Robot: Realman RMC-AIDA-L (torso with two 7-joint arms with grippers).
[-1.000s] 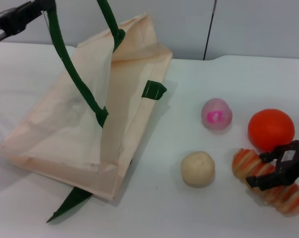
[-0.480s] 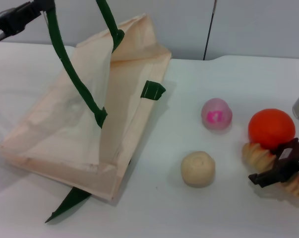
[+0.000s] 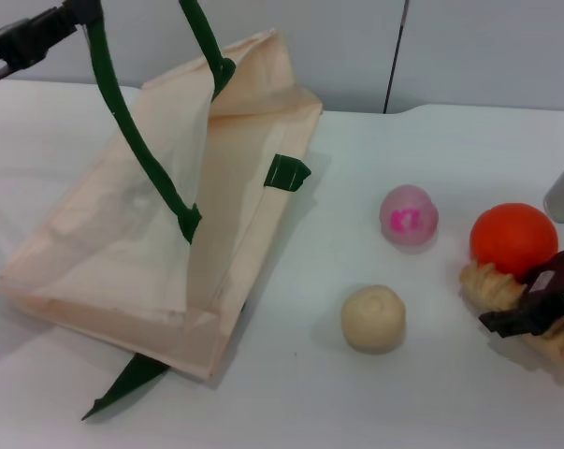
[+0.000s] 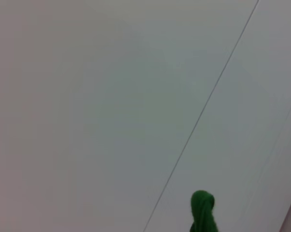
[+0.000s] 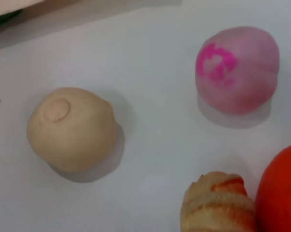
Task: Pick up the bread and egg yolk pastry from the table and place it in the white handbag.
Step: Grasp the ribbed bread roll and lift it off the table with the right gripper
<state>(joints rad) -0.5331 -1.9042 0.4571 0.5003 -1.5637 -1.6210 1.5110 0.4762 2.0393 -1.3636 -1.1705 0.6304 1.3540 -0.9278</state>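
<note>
Right gripper (image 3: 536,304) sits low at the right edge of my head view, its dark fingers still open across the bread (image 3: 515,309), which lies on the white table (image 3: 356,402) just in front of the orange fruit (image 3: 513,239). I see 1 ridged end of the loaf close up in the right wrist view, next to the fruit. My egg yolk pastry (image 3: 373,318) rests on the table left of the bread, apart from it, dimple up. Behind it sits a pale ball with pink marks (image 3: 409,216). My white handbag (image 3: 169,224) lies on the left side of the table. Up at the top left, my left gripper (image 3: 38,33) holds a green handle (image 3: 137,140) raised, closed on it, lifting the bag's upper panel.
</note>
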